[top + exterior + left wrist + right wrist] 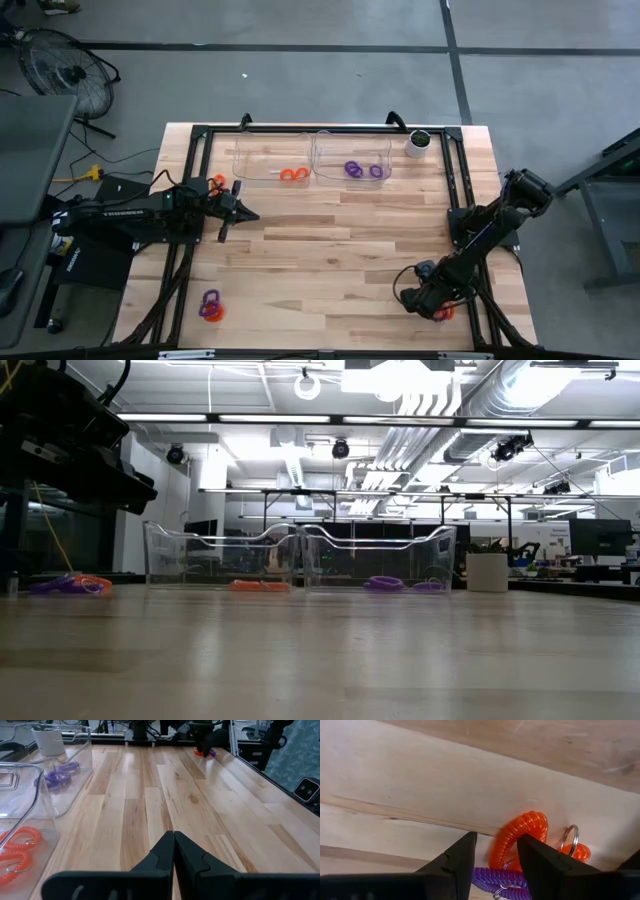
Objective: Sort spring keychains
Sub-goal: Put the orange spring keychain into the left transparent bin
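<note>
Bins: two bins side by side at the far edge of my bench (340, 250), left bin (270, 160), right bin (352, 158)
Cup (418, 142): just right of the right bin
Keychains: some in each bin; one cluster (209, 305) near-left; another (520, 845) under my right end effector (497, 857), near-right
My left end effector (232, 212): before the left bin

a light wooden table (330, 260) carries two clear bins (272, 157), a white cup (417, 143) and loose spring keychains (209, 306).

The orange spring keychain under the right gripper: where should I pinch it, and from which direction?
Judging by the right wrist view, pinch the arched coil of the orange spring keychain from straight above. The open right gripper already straddles that raised loop. Stay clear of the metal ring and the purple keychain touching it.
</note>
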`<move>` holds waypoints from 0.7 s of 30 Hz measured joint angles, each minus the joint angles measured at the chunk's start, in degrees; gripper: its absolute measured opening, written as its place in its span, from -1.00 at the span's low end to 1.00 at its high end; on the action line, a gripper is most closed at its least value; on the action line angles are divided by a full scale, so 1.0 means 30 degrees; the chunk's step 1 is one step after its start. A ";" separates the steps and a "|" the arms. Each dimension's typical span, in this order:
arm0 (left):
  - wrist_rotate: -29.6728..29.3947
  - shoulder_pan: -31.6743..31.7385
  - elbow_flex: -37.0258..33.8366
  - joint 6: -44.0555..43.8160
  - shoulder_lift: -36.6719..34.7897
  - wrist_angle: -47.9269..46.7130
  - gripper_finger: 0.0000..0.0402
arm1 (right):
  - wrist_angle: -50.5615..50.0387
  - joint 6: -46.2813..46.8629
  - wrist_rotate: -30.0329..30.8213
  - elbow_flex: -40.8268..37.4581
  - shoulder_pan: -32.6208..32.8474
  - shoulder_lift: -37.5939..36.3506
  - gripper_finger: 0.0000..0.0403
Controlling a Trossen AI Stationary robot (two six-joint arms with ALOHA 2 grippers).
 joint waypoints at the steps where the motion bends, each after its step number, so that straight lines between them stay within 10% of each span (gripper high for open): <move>1: 0.0003 -0.0004 -0.0003 -0.0003 -0.0007 0.0007 -0.99 | -0.0014 -0.0066 0.0036 0.0007 -0.0030 0.0009 -0.31; 11: 0.0005 -0.0007 -0.0005 -0.0007 -0.0003 0.0007 -0.99 | -0.0191 -0.0986 0.0752 -0.0015 -0.0141 -0.0005 -0.91; 21: 0.0000 -0.0002 0.0000 -0.0006 -0.0006 0.0007 -0.99 | -0.1370 -0.2838 0.1320 -0.0071 -0.1007 -0.0467 -0.97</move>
